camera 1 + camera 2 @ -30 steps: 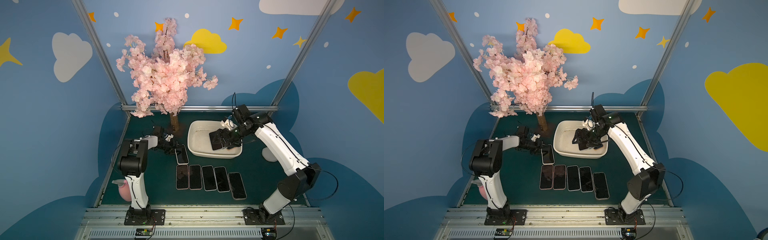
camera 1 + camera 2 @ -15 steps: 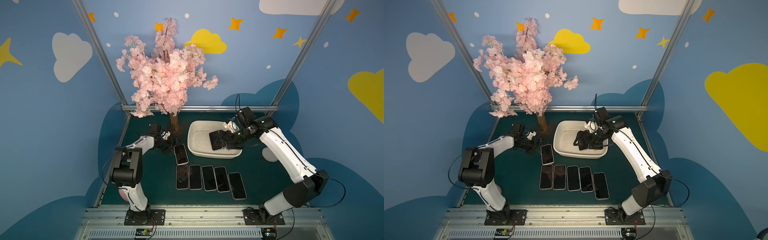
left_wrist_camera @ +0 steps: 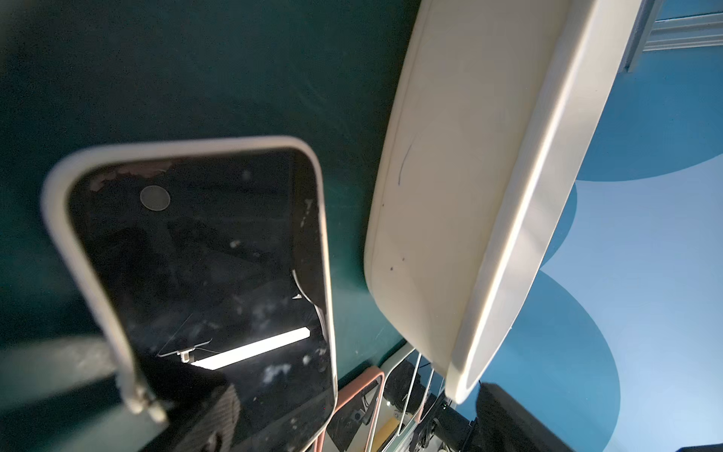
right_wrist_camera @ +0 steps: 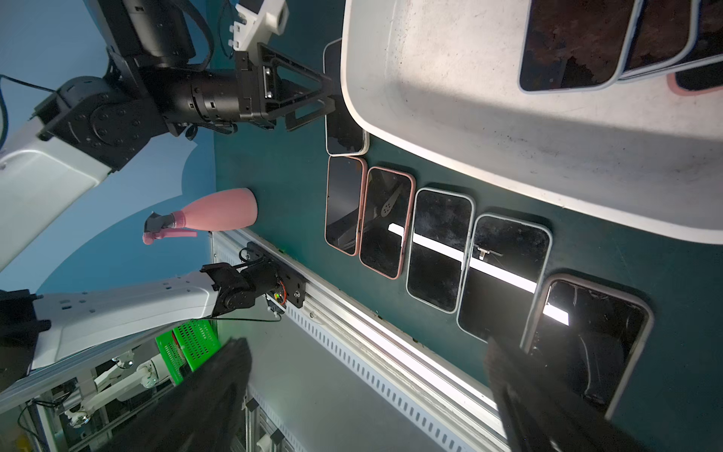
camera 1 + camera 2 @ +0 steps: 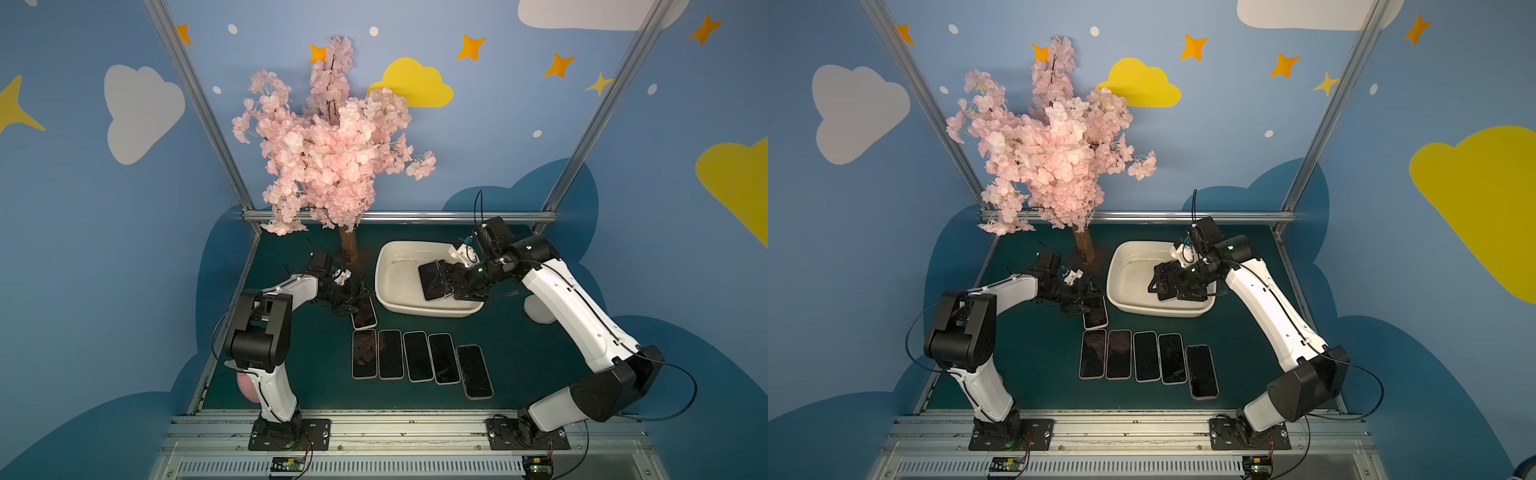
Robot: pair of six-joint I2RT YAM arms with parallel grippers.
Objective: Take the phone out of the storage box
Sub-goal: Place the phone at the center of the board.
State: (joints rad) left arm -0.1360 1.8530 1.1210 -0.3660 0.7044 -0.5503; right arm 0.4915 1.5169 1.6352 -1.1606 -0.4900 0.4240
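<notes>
- Blue walls (image 5: 498, 145) painted with clouds and stars enclose a green mat (image 5: 519, 353); a pink tree (image 5: 332, 158) stands at upper centre of both top views.
- Box (image 5: 428, 311): set on the mat right of centre. At least three phones are fanned in a stack (image 5: 430, 279) toward its right end, screens up. The rest of its speckled floor is bare.
- Right gripper (image 5: 442, 282): held over the box at the stack, jaws wide apart. In the right wrist view nothing is seen between its fingers (image 4: 547, 411). Contact with the top phone (image 4: 575, 43) cannot be told.
- Left gripper (image 5: 358, 298): seen just left of the box, jaws apart, at the upper end of a lone phone (image 5: 365, 313). That phone lies flat on the mat beside the box wall and is not gripped.
- Five more phones are laid in a row (image 5: 417, 355) at lower centre, the rightmost set slightly lower.
- Step judged in hand: the top phone is to be gripped by the right gripper.
- For a clean grasp, the jaws should be centred across the long edges of the top phone only. They should be closed on its case, not on the one beneath.
- A straight lift above the rim is advised before any sideways travel.
- Risk judged: overlapped lower phones may be dragged along.
</notes>
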